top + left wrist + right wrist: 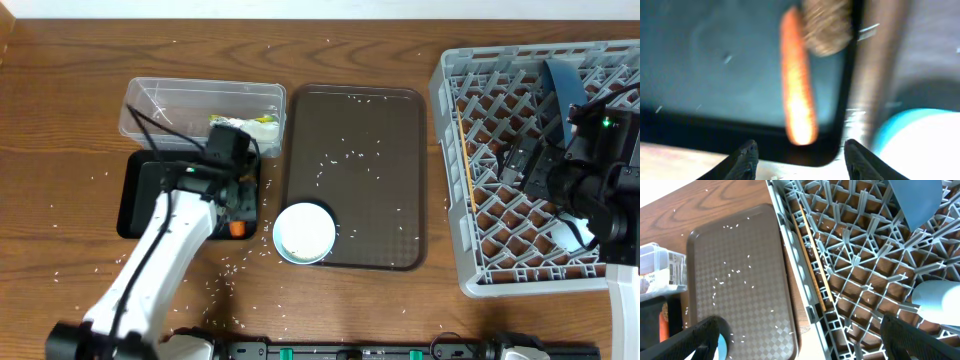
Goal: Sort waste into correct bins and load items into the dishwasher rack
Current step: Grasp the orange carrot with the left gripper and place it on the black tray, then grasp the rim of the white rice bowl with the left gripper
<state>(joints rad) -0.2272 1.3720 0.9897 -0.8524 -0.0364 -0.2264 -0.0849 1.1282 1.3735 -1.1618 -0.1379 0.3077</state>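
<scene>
My left gripper (236, 205) (802, 160) is open and empty, just above the near right corner of the black tray (135, 205) (715, 65). An orange carrot (238, 228) (799, 85) and a brown food lump (826, 25) lie in the tray. The clear tub (160, 105) holds white tissue and a yellow-green wrapper (258, 125). The white bowl (304, 233) (920, 145) sits on the brown tray's corner. My right gripper (525, 165) (807, 340) is open and empty over the grey rack (450, 120) (860, 265), which holds the dark-blue plate (563, 82) (917, 202), chopsticks (464, 150) (812, 255) and a pale blue cup (568, 236) (937, 300). The pink cup is out of view.
The brown serving tray (355, 180) (740, 280) lies between the bins and the rack, with rice grains (335, 160) scattered on it. More grains lie on the wooden table (60, 260) around the bowl and the bins.
</scene>
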